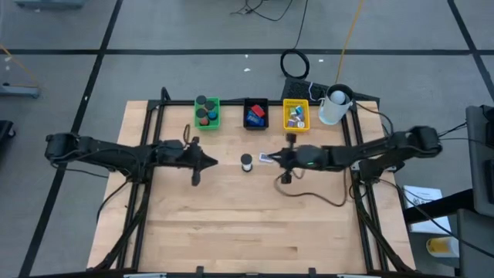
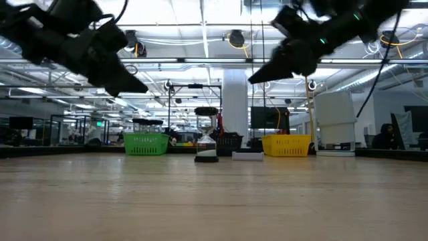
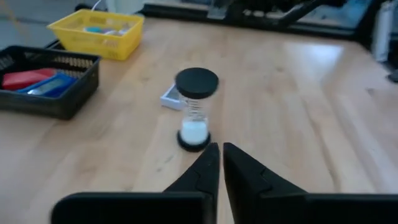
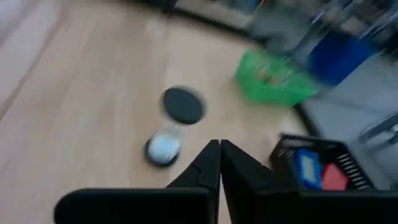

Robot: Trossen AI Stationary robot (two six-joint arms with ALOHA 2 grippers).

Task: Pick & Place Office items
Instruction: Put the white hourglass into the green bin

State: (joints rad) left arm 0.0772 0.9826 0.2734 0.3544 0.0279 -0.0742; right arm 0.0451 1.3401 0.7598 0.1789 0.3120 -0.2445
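Nearest the front of the surface (image 1: 231,224) nothing stands; the risk sits further back, around the hourglass (image 1: 246,162), which is upright in the middle between both arms, with a small flat white piece (image 1: 266,157) lying just beside it. The left hand (image 1: 210,161) hangs above the boards with its fingers clenched on nothing, pointing at the hourglass from one side. The right hand (image 1: 275,160) is likewise clenched and empty, raised on the other side. With either hand closed like this, a descent would push the item rather than straddle it, and the hourglass, tall on a small base, looks likely to tip and roll if nudged at its black cap. If both arms move in together they could also meet over it, as their tips are already near each other. The white piece is low and thin, so fingers may skid over it. Beyond stand the green tray (image 1: 208,113), black tray (image 1: 255,113) and yellow tray (image 1: 296,114), already holding items; a drop from too high could bounce off their rims.
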